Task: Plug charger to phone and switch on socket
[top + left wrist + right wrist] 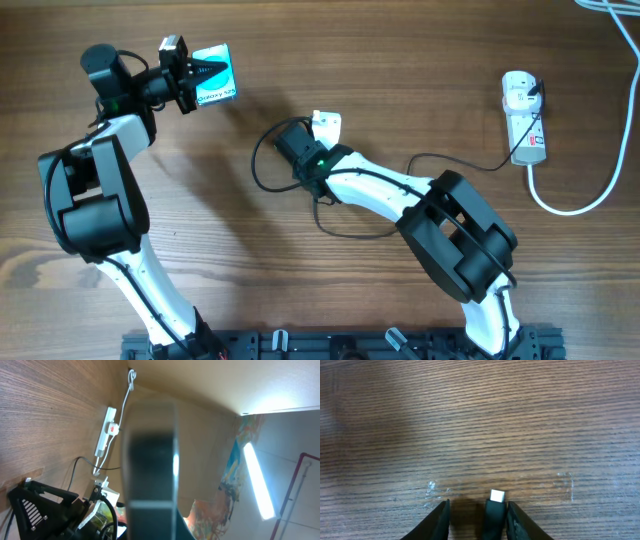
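The phone (214,77), with its turquoise screen, is at the far left, lifted and tilted in my left gripper (197,73), which is shut on it. In the left wrist view it is a blurred dark slab (150,460) filling the middle. The charger, a thin black cable (262,160), loops round my right gripper (303,150) at the table's middle. In the right wrist view its plug tip (497,496) lies between the fingers of my right gripper (477,510), against the right finger, with a gap to the left finger. The white socket (524,118) lies at the far right, and also shows in the left wrist view (107,430).
A thick white cord (590,190) curves from the socket to the table's right edge and up to the back right corner. The black cable runs right from the gripper toward the socket (470,165). My right arm shows in the left wrist view (55,510).
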Controlling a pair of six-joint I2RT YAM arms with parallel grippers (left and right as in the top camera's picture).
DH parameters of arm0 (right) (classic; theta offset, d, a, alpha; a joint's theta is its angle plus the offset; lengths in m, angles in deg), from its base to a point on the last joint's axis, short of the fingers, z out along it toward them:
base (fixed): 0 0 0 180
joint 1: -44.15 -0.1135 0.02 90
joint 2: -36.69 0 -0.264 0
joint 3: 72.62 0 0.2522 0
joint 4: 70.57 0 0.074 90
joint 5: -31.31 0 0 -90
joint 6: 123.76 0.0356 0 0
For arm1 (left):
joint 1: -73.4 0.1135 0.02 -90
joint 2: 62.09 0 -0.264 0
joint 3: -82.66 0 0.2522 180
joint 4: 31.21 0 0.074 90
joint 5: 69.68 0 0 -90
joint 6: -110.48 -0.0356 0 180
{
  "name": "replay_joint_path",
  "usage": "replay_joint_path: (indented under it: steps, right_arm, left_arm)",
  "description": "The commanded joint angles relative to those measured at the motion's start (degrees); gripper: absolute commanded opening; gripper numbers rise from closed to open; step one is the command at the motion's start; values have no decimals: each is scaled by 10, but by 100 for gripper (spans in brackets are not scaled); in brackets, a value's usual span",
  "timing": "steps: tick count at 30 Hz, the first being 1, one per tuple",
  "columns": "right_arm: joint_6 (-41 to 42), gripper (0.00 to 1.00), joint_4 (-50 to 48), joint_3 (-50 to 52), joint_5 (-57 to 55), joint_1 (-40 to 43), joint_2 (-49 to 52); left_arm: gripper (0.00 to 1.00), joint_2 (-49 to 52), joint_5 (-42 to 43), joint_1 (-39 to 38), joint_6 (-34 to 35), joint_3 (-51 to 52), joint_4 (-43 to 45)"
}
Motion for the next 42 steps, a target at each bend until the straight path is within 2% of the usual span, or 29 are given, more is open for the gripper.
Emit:
replay_joint_path:
  steps: [1, 6, 15, 23, 25, 28, 36, 42]
  right_arm:
    - [46, 36, 40, 30, 58, 1, 57]
    - [52, 34, 48, 30, 77, 1, 57]
    - [53, 22, 61, 30, 112, 1, 57]
    - [67, 19, 78, 30, 135, -1, 57]
    - [78, 11, 83, 30, 137, -3, 57]
    - [78, 5, 85, 30, 145, -3, 57]
    - [71, 5, 97, 8, 189, 4, 52]
    - [-7, 4, 87, 1, 247, 26, -16]
  left_arm:
    - [4, 0, 16, -1, -16, -12, 5]
    - [4, 0, 16, -1, -16, -12, 5]
    - [4, 0, 16, -1, -16, -12, 5]
    - [4, 0, 16, -1, -16, -12, 5]
    - [4, 0, 16, -1, -16, -12, 5]
    - [4, 0, 16, -1, -16, -12, 5]
    - [4, 0, 16, -1, -16, -12, 5]
    - [4, 0, 16, -1, -16, -12, 5]
